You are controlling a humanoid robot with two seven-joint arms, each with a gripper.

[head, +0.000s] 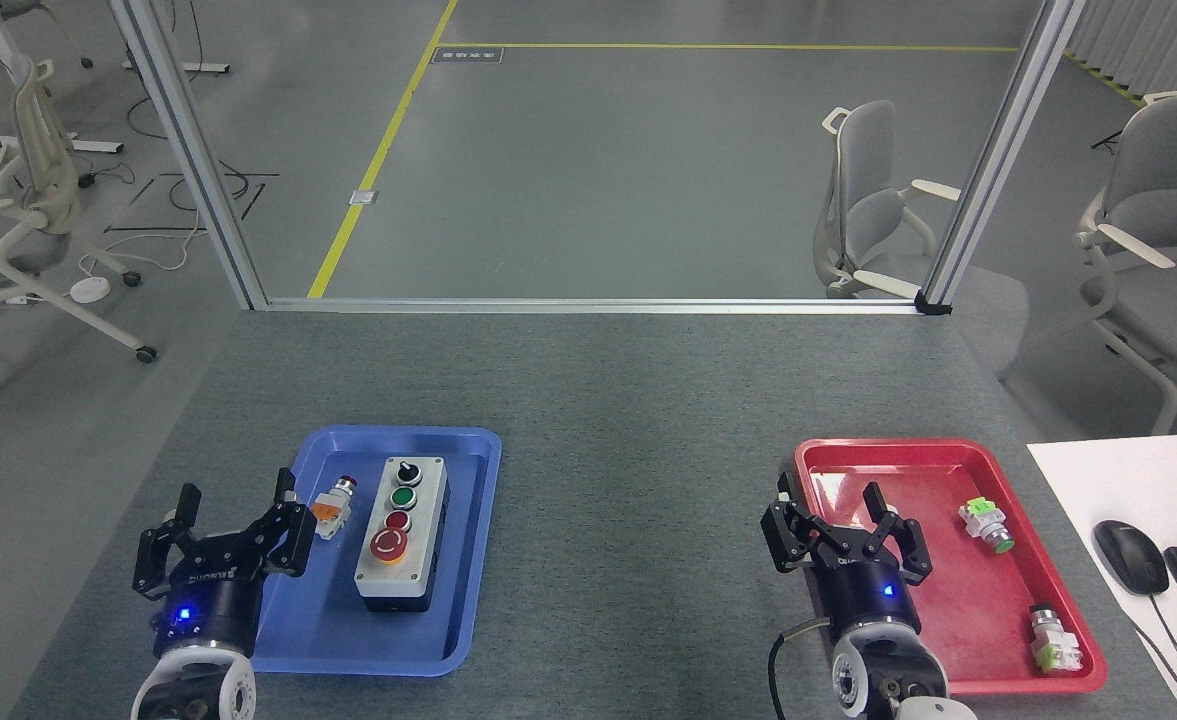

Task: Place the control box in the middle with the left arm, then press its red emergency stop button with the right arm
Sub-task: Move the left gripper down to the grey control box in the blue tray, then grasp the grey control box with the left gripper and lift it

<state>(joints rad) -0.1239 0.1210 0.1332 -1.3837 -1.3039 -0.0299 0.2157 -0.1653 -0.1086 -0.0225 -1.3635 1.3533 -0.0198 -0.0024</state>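
The control box (403, 533) lies lengthwise in the blue tray (468, 600), grey face up, with a black knob, a green button, a small red button and the red emergency stop button (389, 544) nearest me. My left gripper (236, 492) is open at the tray's left edge, left of the box, holding nothing. At the red tray's (978, 455) left edge, my right gripper (831, 496) is also open and empty. The middle (638, 520) is bare grey felt between the trays.
A small orange-bodied push-button (332, 504) lies in the blue tray beside my left fingers. Two green-and-white button parts (985, 525) (1053, 640) lie in the red tray. A white desk with a mouse (1130, 556) and keyboard stands at right.
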